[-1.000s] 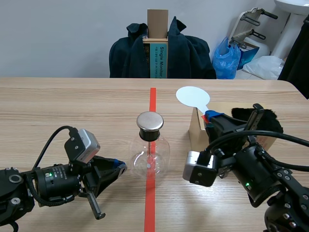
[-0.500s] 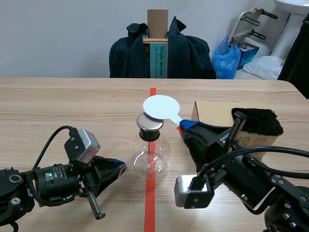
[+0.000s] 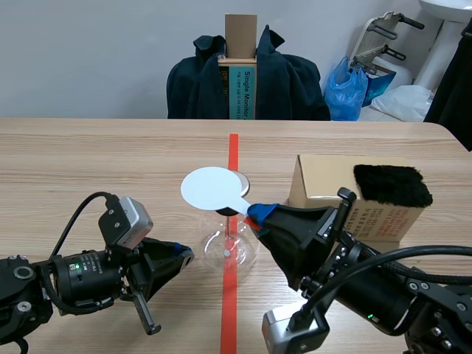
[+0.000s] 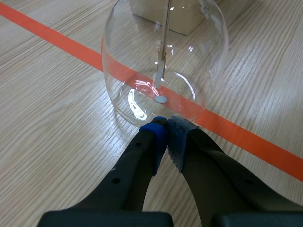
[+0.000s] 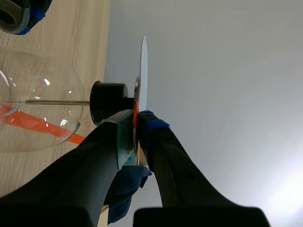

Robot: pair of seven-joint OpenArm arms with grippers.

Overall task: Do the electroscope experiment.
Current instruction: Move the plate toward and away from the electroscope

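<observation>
Wooden worktop (image 3: 110, 155) | glass flask (image 3: 230, 247) stands on the red line (image 3: 233, 147) | right hand (image 3: 254, 212) grips the white disc (image 3: 210, 188), held over the flask's top | left hand (image 3: 184, 256) pinched closed on nothing, just beside the flask

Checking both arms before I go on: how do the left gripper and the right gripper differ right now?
The left gripper is shut on nothing; the right gripper is shut on the handle of the white disc. The left gripper sits low, with its tips at the base of the glass flask; the right gripper is raised and holds the disc over the flask's top. Both point toward the flask.
</observation>
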